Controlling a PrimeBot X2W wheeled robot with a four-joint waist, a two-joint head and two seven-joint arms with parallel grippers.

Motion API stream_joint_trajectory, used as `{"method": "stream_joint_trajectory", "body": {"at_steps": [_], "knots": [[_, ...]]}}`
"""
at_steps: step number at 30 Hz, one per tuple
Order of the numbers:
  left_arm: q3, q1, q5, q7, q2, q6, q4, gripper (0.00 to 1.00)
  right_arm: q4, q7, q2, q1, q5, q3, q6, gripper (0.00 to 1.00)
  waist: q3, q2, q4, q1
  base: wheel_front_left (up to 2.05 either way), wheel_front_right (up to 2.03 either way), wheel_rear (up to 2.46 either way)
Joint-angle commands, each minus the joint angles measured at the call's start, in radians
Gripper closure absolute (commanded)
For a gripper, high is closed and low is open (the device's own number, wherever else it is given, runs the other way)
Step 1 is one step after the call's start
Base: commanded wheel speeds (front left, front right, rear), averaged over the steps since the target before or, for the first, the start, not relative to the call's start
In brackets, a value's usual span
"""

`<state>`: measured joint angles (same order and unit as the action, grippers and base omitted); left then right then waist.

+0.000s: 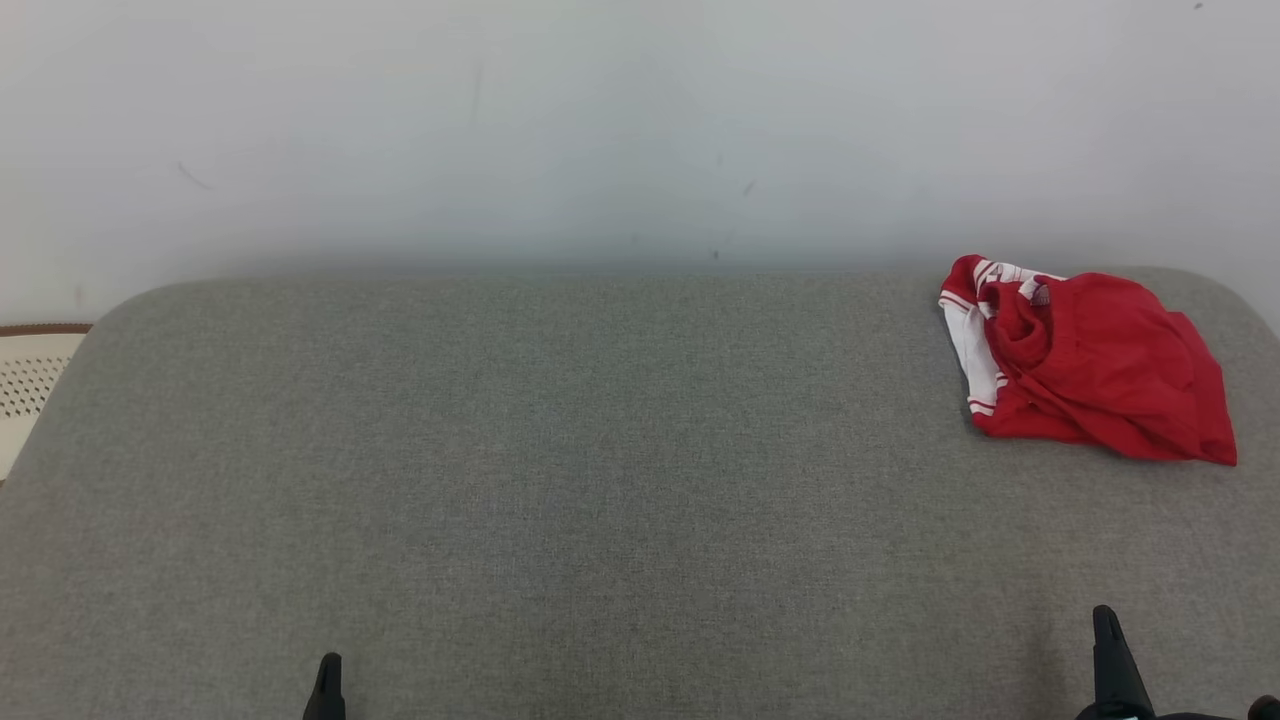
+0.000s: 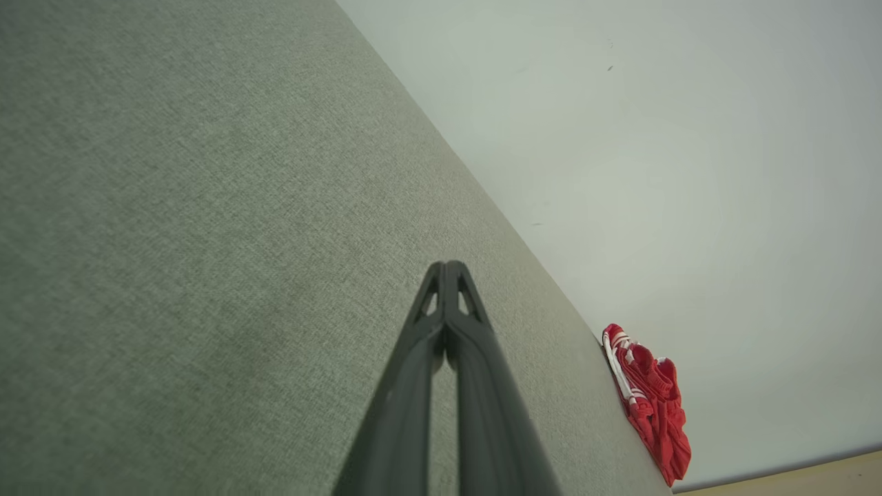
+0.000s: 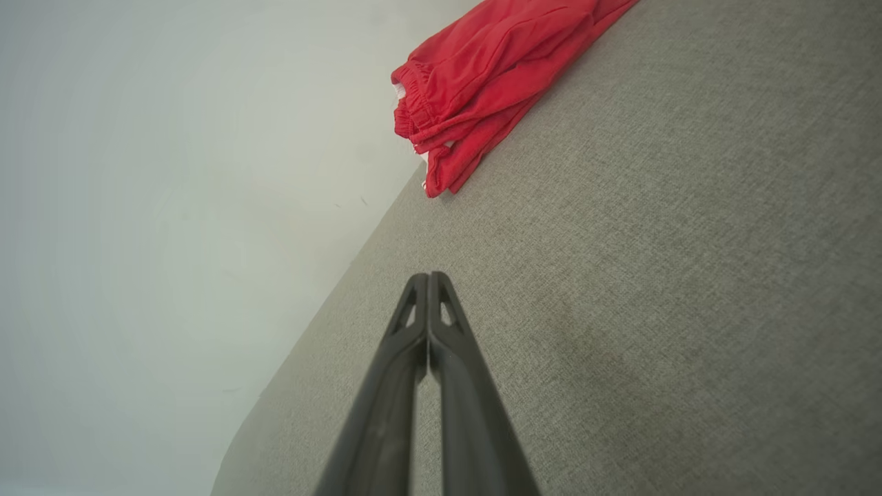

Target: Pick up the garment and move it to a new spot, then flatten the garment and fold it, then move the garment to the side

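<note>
One grey padded surface (image 1: 560, 450) takes up most of what I see, with rounded corners at its far left and far right. One pale wall (image 1: 600, 120) stands along the surface's far edge, marked by a few faint scuffs.

One garment (image 1: 1090, 360) lies on the surface, bunched in a loose heap at the far right corner: red cloth with white panels and red-and-white striped trim on its left side. It sits close to the surface's far edge and near the right-hand curve of the rim, fully on the cloth as far as I can tell.

I have two claws. My left gripper (image 1: 327, 680) hangs over the surface's near edge, left of the middle, its two dark fingers pressed together at the tips with nothing between them. My right gripper (image 1: 1108, 650) hangs over the near edge on the right side, fingers likewise closed tip to tip and holding nothing. Both are well apart from the garment.

Bare grey cloth runs across the surface's whole middle and left. One pale perforated thing (image 1: 30, 385) shows just beyond the surface's left edge.
</note>
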<state>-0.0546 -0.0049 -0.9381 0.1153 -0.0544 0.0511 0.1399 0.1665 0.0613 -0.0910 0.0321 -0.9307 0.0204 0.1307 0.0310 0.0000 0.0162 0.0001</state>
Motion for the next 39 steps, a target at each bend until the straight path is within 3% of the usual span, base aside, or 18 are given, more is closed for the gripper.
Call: {"method": "stream_joint_trajectory", "body": {"at_steps": [1,39], "knots": [[0.000,-0.023,-0.034,-0.005,-0.005,0.005,-0.001,1.00,-0.015,-0.008,-0.008,-0.016,-0.037,0.010,0.000,1.00,-0.001,0.0000,0.000,-0.0001,0.00,0.00,0.00],[-0.001,-0.072,-0.429,-0.084,-0.002,0.052,0.058,1.00,-0.021,-0.137,0.000,-0.025,-0.450,0.125,0.000,1.00,-0.018,0.0000,-0.008,-0.0001,0.00,0.00,0.00]]}}
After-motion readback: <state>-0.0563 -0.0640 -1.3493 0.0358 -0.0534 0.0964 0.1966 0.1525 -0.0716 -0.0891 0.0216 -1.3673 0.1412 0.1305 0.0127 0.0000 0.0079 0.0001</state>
